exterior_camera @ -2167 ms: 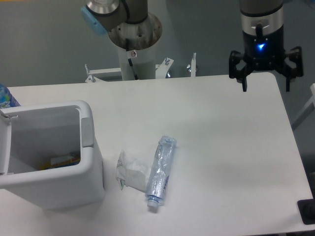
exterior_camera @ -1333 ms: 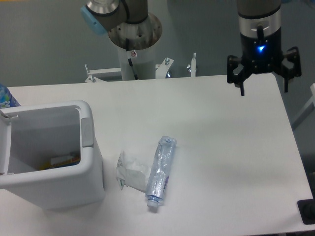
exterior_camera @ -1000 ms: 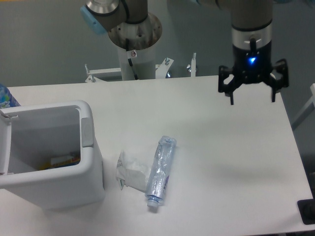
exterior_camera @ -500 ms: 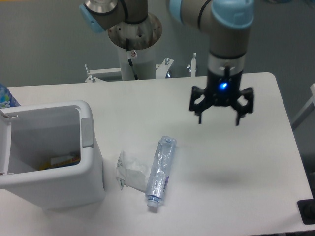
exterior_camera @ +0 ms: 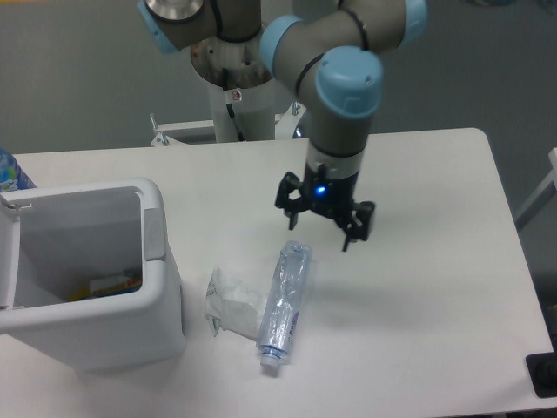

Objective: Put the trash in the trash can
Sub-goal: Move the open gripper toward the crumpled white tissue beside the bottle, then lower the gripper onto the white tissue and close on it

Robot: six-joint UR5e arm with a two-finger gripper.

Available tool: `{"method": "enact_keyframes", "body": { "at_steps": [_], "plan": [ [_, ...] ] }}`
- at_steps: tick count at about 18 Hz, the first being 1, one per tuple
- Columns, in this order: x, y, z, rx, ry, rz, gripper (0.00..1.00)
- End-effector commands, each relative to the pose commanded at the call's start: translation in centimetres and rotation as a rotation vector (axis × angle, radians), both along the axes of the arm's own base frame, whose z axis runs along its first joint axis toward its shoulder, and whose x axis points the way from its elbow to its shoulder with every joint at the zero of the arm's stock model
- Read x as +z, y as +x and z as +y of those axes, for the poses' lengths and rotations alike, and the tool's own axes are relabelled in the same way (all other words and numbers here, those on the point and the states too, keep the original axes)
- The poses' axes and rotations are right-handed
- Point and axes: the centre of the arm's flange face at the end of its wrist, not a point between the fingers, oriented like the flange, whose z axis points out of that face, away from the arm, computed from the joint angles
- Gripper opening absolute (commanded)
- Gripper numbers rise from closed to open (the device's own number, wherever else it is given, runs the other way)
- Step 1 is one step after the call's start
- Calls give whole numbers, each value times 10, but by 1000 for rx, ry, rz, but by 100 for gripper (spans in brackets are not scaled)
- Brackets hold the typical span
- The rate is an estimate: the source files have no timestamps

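A crushed clear plastic bottle (exterior_camera: 285, 303) with a faint bluish label lies on the white table, its cap end toward the front edge. Against its left side rests a crumpled white wrapper (exterior_camera: 228, 306). The boxy white trash can (exterior_camera: 161, 305) stands at the left, open at the top, with something yellow-orange at its bottom. My gripper (exterior_camera: 320, 231) hangs open high above the table near the bottle's far end, fingers spread and pointing down, holding nothing.
The arm's base column (exterior_camera: 237, 83) rises behind the table's far edge. A blue-labelled object (exterior_camera: 10, 171) peeks in at the left edge. A dark block (exterior_camera: 544, 374) sits off the table's front right corner.
The gripper has swept from the table's far right corner leftward and down toward the bottle's far end, still high above the table. It stayed open. Bottle, wrapper and trash can have not moved.
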Motion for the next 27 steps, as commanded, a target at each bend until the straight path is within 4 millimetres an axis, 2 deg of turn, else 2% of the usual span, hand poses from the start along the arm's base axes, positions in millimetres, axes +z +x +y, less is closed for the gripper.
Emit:
{"method": "enact_keyframes", "body": {
  "at_steps": [3, 6, 9, 12, 17, 27],
  "plan": [
    [-31, 30, 3, -2, 31, -83, 100],
    [-51, 45, 17, 28, 34, -155, 100],
    [-68, 60, 36, 61, 43, -154, 100],
    [-76, 69, 44, 58, 44, -154, 100],
    [-91, 81, 46, 54, 27, -166, 100],
    [-112, 90, 52, 87, -43, -146, 100]
  ]
}}
